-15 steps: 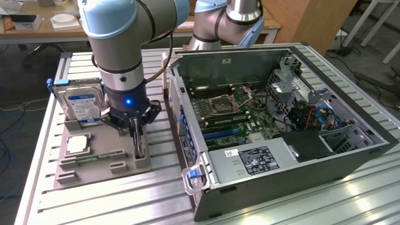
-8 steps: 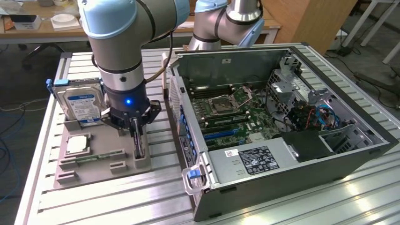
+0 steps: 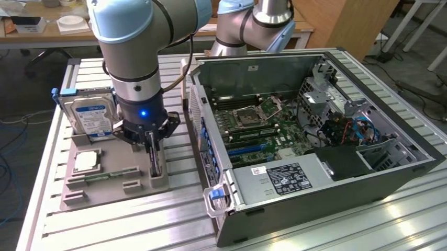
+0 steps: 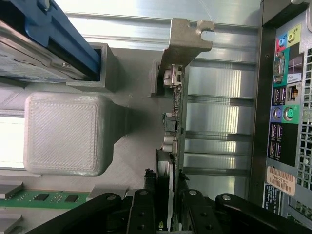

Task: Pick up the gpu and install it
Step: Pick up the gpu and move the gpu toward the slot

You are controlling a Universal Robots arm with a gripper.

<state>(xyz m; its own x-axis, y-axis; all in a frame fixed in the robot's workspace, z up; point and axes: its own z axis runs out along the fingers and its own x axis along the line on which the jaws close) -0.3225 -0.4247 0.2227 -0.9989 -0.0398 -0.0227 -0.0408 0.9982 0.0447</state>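
Edgewise, thin dark gpu point(image 4: 177, 109), silver end bracket point(image 4: 187, 41).

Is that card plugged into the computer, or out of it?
Out: the gpu stands on edge in the grey holder, beside the case.
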